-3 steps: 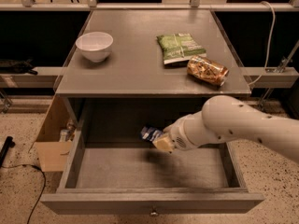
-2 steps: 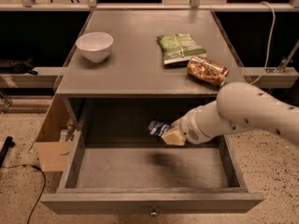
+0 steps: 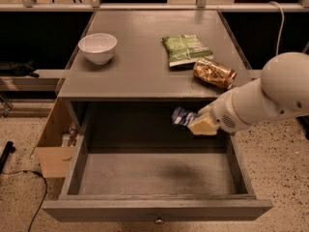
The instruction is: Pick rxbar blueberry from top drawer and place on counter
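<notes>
the claw (image 3: 198, 124) is hanging over the far right part of the open top drawer (image 3: 145, 210), just under the near edge of the bench (image 3: 140, 69). it is clamping the rxbar blueberry (image 3: 182, 116), so the bar is sitting in the air above the drawer floor, touching neither it nor the bench, with its navy wrapper sticking out to the left of the pale fingers (image 3: 204, 126). the white arm (image 3: 273, 92) is reaching in from the right, crossing the drawer's right wall. the drawer is standing pulled out toward the near side, its small round knob (image 3: 158, 221) showing on the front panel. up on the bench, a shiny orange-brown packet (image 3: 214, 73) is lying near the right edge, just beside a green snack bag (image 3: 186, 50) that is lying a little farther back. a white bowl (image 3: 98, 47) is sitting well apart from them on the left. a cardboard box (image 3: 54, 151) is leaning against the cabinet's left side on the speckled floor (image 3: 19, 192).
</notes>
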Available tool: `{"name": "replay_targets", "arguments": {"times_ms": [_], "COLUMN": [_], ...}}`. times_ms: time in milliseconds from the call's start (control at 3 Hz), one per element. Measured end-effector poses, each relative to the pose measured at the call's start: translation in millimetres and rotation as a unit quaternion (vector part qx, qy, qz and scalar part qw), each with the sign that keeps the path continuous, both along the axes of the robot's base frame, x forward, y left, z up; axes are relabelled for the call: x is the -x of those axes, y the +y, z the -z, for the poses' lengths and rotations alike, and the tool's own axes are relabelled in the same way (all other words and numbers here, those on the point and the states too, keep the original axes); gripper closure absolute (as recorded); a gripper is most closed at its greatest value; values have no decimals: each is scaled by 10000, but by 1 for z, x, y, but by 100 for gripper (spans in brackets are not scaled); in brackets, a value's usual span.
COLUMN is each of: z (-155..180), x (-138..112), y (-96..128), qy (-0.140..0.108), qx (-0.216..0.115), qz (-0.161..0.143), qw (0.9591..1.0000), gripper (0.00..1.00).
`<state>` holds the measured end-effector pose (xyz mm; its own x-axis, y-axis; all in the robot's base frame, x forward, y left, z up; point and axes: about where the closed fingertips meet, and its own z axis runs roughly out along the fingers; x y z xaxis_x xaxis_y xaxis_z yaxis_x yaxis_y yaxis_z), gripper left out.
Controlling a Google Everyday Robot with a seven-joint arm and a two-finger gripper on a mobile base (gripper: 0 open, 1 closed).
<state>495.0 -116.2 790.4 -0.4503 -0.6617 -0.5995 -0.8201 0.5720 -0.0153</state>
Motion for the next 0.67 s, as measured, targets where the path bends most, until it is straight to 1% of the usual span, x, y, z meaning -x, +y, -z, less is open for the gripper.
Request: {"name": "replay_targets", "arguments": {"times_ms": [333,667], "z": [-8,2], "x": [0,0], "y": [-1,34], "qy": [-33,49], "qx": [25,195], "qz": [-10,-364], "qw": [10000,9991], "gripper": [100,100]}}
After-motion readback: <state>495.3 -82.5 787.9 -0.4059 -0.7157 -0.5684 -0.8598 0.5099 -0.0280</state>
